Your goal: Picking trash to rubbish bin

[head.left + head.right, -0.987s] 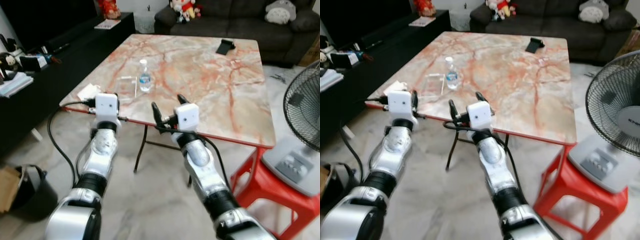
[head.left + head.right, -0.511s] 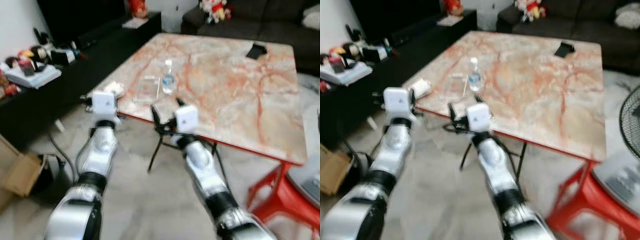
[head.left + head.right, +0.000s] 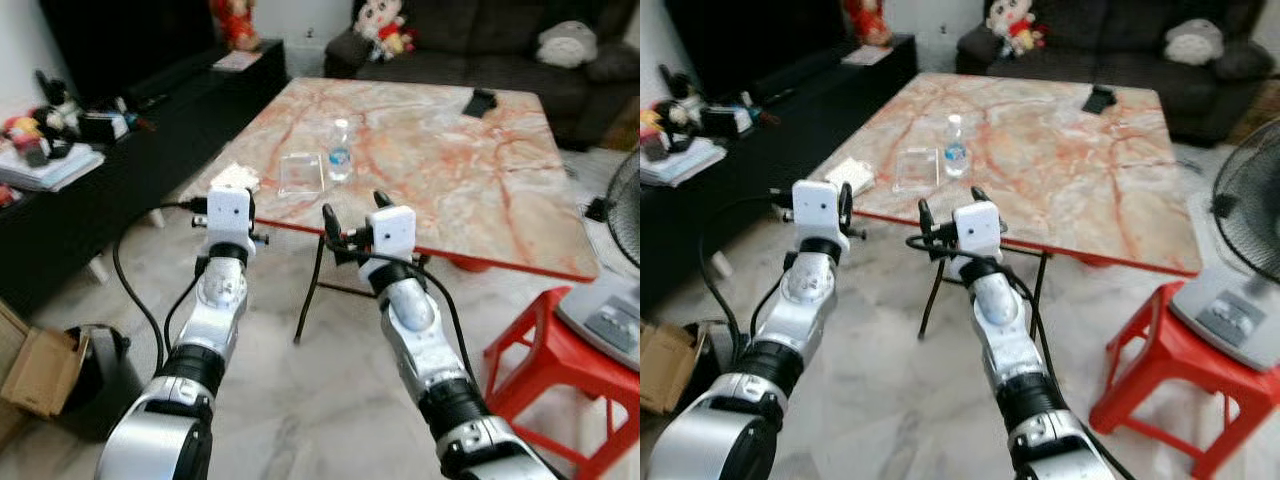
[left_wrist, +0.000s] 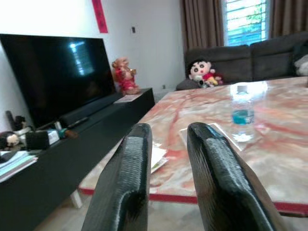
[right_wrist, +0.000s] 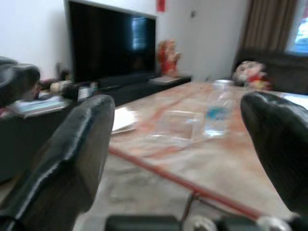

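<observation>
The trash sits together at the table's [image 3: 480,180] near-left corner: a water bottle [image 3: 340,164], a clear plastic box [image 3: 300,173] just beside it, and crumpled paper [image 3: 236,178] at the edge. Both arms are raised short of the table, likely readying a reach. The right gripper [image 3: 352,218] is spread wide; the left gripper's fingers [image 4: 132,192] are slightly apart, empty.

camera swings and settles; both arms stay raised short of the table

the blur of half a second ago is gone and the whole scene has shifted, so the whole body has turned rather than the things. the left pincer [image 3: 231,203] and right pincer [image 3: 352,222] keep their pose near the table [image 3: 520,225] edge, the right one's fingers still spread wide, the left's still narrowly apart.
</observation>
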You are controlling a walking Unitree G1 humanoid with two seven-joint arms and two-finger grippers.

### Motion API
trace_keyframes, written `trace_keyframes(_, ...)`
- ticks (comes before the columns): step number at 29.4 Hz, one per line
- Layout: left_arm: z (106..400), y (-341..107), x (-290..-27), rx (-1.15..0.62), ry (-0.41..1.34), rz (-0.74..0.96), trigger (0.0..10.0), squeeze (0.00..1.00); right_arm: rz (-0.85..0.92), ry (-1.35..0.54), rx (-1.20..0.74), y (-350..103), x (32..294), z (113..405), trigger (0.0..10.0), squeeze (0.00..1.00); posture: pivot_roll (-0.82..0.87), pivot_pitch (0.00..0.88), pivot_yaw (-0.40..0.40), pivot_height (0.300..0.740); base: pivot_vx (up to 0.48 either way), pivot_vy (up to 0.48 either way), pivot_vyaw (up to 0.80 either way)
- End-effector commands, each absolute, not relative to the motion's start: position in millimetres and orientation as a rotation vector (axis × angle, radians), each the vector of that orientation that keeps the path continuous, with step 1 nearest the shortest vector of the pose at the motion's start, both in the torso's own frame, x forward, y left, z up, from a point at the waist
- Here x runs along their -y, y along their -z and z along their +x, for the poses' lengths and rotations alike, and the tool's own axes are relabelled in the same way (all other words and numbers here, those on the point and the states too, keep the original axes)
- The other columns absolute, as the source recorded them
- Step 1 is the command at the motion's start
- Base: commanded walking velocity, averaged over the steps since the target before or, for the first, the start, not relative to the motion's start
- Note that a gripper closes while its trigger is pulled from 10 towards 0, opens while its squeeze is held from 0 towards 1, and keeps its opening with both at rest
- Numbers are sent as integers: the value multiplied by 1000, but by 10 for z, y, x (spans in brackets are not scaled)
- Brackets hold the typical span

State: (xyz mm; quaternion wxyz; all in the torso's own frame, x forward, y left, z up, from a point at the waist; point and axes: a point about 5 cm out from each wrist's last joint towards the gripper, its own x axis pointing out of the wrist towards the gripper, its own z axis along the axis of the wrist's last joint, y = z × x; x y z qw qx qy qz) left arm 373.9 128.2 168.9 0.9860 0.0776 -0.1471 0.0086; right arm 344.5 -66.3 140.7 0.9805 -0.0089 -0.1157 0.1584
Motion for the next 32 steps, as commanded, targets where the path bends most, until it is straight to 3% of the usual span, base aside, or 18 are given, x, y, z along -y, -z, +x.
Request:
trace_keyframes(1,3752,-1683,-1333,281,-22,173,10000,0,-19,-337,249,-1473,596,3459,10000,0,-83,1,32,740,0,0,0)
trace_keyframes(9,3746,-1746,-1234,307,36,177,10000,0,-7,-320,248,-1497,606,3474,10000,0,-81,2,35,740,0,0,0)
trace_keyframes(14,3765,-1793,-1306,317,3,179,10000,0,10,-316,247,-1529,591,3486,10000,0,-79,0,42,740,463,0,0)
trace_keyframes(19,3766,-1809,-1304,322,4,179,10000,0,21,-318,255,-1545,586,3488,10000,0,-78,0,43,740,480,0,-665)
trace_keyframes(32,3763,-1835,-1327,331,-14,178,10000,0,23,-330,263,-1567,566,3482,10000,0,-79,1,43,740,480,0,0)
